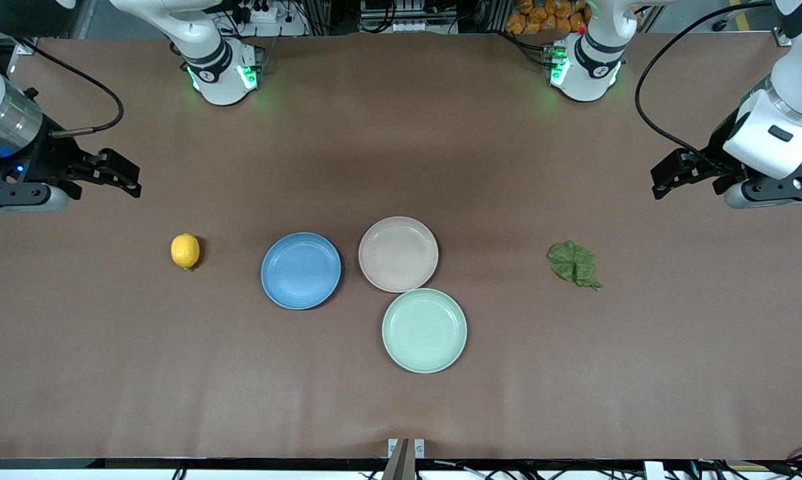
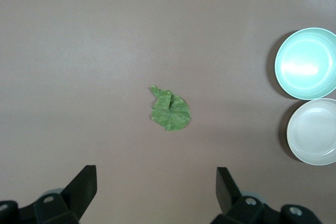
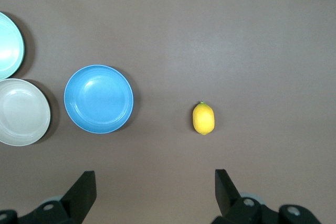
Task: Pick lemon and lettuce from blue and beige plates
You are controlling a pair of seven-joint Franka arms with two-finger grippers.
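Lemon (image 1: 185, 251) lay nearest the right tool (image 1: 131, 179); lettuce (image 1: 574, 264) probably nearest the left tool (image 1: 662, 181); both tools open, empty.

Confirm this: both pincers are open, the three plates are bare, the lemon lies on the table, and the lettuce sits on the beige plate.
Wrong on the lettuce: the front view shows it on the table, apart from the beige plate, toward the left arm's end. The rest holds: left pincer and right pincer open, blue plate and green plate bare, lemon on the table.
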